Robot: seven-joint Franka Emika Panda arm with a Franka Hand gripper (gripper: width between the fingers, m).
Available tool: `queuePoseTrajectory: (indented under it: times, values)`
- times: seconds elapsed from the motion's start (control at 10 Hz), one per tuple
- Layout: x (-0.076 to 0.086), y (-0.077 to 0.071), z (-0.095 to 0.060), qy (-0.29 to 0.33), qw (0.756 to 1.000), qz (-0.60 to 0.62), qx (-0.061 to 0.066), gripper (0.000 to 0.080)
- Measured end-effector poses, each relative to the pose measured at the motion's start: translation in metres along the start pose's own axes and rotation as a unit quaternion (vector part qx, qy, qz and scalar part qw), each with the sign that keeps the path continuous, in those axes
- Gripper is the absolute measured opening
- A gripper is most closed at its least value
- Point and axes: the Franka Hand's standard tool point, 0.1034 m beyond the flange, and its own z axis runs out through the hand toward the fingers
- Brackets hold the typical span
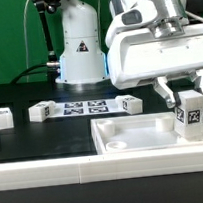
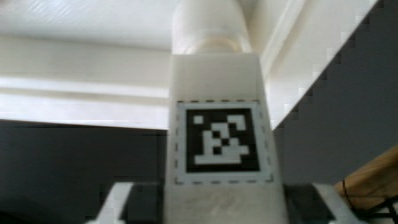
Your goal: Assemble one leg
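My gripper (image 1: 186,93) is shut on a leg (image 1: 192,118), a small white upright block with a black-and-white tag on its face. I hold it upright over the exterior view's right corner of the wide white panel (image 1: 133,139). In the wrist view the leg (image 2: 221,120) fills the middle, tag facing the camera, with my fingers (image 2: 134,200) pressed on both its sides. Its far end meets the panel's corner (image 2: 71,70); whether it sits in the hole is hidden. Other legs lie on the black table: one (image 1: 3,118) at the exterior view's left, one (image 1: 40,111) beside the marker board, one (image 1: 129,105) behind the panel.
The marker board (image 1: 85,107) lies flat on the table behind the panel. A white robot base (image 1: 81,46) stands at the back against a green backdrop. A white ledge (image 1: 56,172) runs along the front edge.
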Motion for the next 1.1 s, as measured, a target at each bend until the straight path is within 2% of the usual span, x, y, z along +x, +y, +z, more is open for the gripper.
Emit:
queuePoseTrajectory:
  times: [0.1,0.2,0.3,0.4,0.8,1.1]
  values:
    - [-0.002,0.0,0.001,-0.004,1.0,0.0,0.001,0.0305]
    - [-0.002,0.0,0.001,-0.004,1.0,0.0,0.001,0.0526]
    - [-0.002,0.0,0.001,-0.004,1.0,0.0,0.001,0.0526]
    - [-0.002,0.0,0.001,-0.004,1.0,0.0,0.001,0.063]
    - [-0.002,0.0,0.0,-0.007,1.0,0.0,0.002,0.0649]
    - [0.011,0.002,-0.012,-0.011,1.0,-0.002,0.003,0.0649]
